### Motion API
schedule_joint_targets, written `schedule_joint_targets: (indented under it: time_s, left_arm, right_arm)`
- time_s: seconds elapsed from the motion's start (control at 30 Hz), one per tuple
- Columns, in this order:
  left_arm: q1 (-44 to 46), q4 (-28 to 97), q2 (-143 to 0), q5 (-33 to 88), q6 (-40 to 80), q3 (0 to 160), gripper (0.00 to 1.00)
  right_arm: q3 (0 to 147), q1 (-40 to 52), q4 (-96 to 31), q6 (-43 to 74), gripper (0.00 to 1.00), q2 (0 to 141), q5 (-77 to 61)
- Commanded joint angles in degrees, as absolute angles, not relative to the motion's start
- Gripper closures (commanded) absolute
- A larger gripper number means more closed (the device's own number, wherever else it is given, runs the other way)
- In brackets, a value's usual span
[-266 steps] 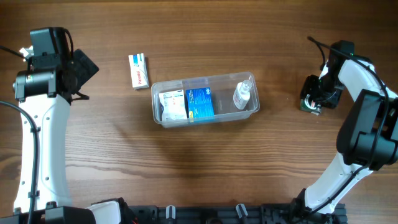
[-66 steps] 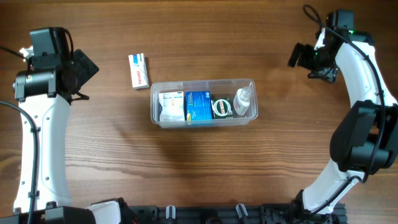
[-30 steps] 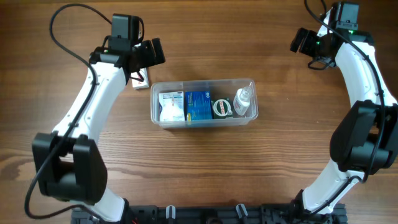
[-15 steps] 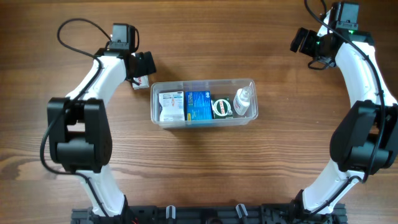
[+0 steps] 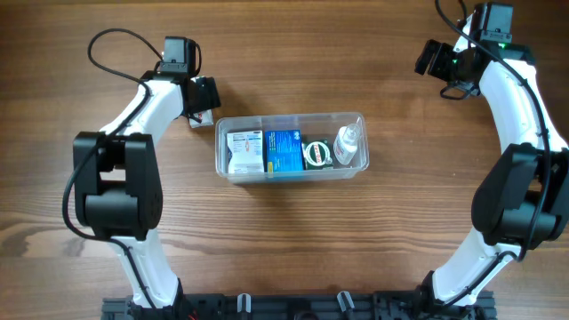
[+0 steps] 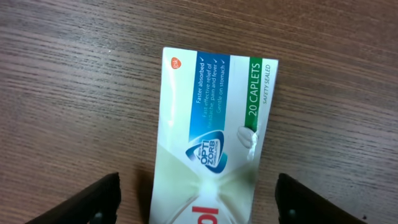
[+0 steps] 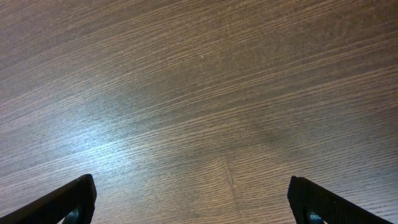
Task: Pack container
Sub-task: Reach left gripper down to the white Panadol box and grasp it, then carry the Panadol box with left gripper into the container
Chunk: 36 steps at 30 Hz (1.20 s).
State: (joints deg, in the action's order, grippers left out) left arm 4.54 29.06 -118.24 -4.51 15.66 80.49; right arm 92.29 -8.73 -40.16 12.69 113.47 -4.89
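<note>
The clear plastic container [image 5: 289,172] stands mid-table. It holds a white box [image 5: 244,151], a blue box [image 5: 284,149], a green round tin [image 5: 316,155] and a small clear bottle [image 5: 347,145]. A white caplet box with red lettering [image 5: 203,116] lies on the table just left of the container's far left corner, mostly hidden under my left gripper [image 5: 199,100]. In the left wrist view the box [image 6: 211,143] lies flat between my open fingers [image 6: 199,208], which are apart from its sides. My right gripper [image 5: 436,60] is open and empty at the far right, over bare wood [image 7: 199,124].
A black cable [image 5: 116,40] loops off the left arm at the far left. The wooden table [image 5: 284,240] extends all round the container.
My left arm swung from the far left to over the caplet box and lowered onto it. Earlier, the green tin went into the container and my right arm withdrew to the far right.
</note>
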Motion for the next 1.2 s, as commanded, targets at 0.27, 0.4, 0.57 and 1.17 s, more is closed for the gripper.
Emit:
schedule_joint_targets:
  time_s: [0.27,0.4,0.57,1.17]
  left_arm:
    - [4.2,27.8,-120.4,-5.0,8.7,80.9,0.26]
    - [4.2,27.6,-121.5,-5.1,6.2,80.9,0.26]
    - [4.2,26.7,-121.4,-5.3,6.2,80.9,0.41]
    - [6.4,32.9,-96.1,-8.1,1.7,81.0,0.57]
  right_arm:
    - [93.3,-9.0,-40.1,12.0,0.00,114.2,-4.3]
    - [93.3,-9.0,-40.1,12.0,0.00,114.2,-4.3]
    - [93.3,-9.0,-40.1,12.0,0.00,114.2,-4.3]
    - [93.3,-9.0,-40.1,12.0,0.00,114.2,-4.3]
